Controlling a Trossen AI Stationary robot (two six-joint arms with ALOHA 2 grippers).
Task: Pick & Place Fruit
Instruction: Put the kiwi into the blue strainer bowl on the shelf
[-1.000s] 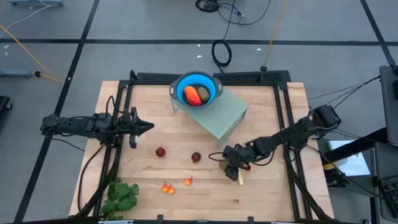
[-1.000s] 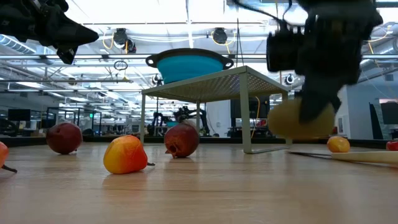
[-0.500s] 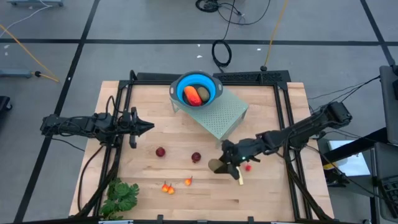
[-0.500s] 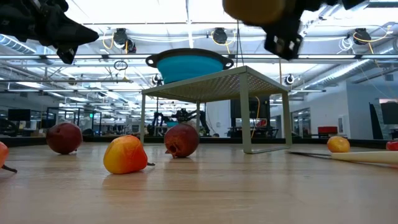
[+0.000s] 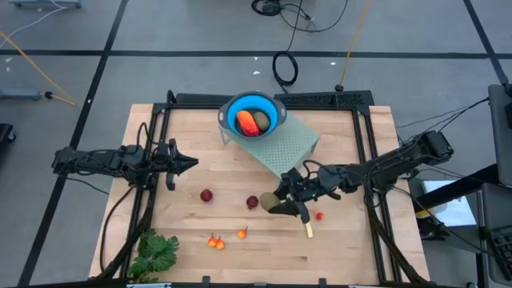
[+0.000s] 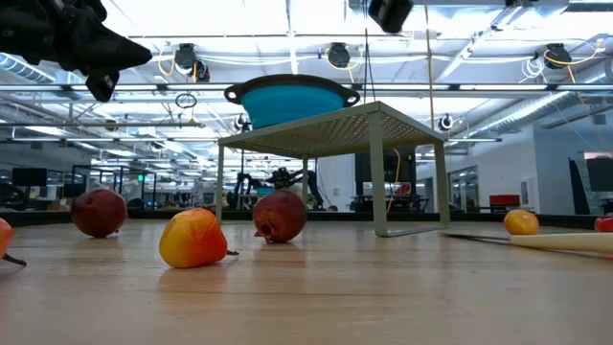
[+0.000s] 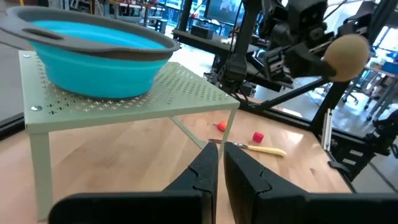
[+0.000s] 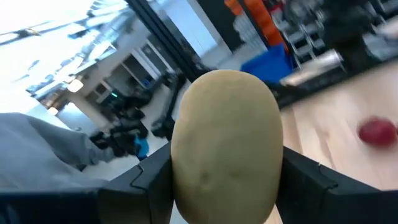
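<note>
High view: your right gripper (image 5: 282, 202) pinches an olive-brown oval (image 5: 276, 205) in the air just beside the green stand (image 5: 288, 146). The blue bowl (image 5: 254, 113) on the stand already holds an orange piece and an oval. Two red balls (image 5: 206, 195) lie on the table (image 5: 352, 248).

Low view: right gripper is barely visible at the top edge.

Left wrist view: left gripper (image 7: 219, 163) is pressed together, empty, parked over the table's left side.

Right wrist view: both pads sit at the oval's widest middle. It looks smooth, rigid and light, likely slippery, so keep that centre grip.
</note>
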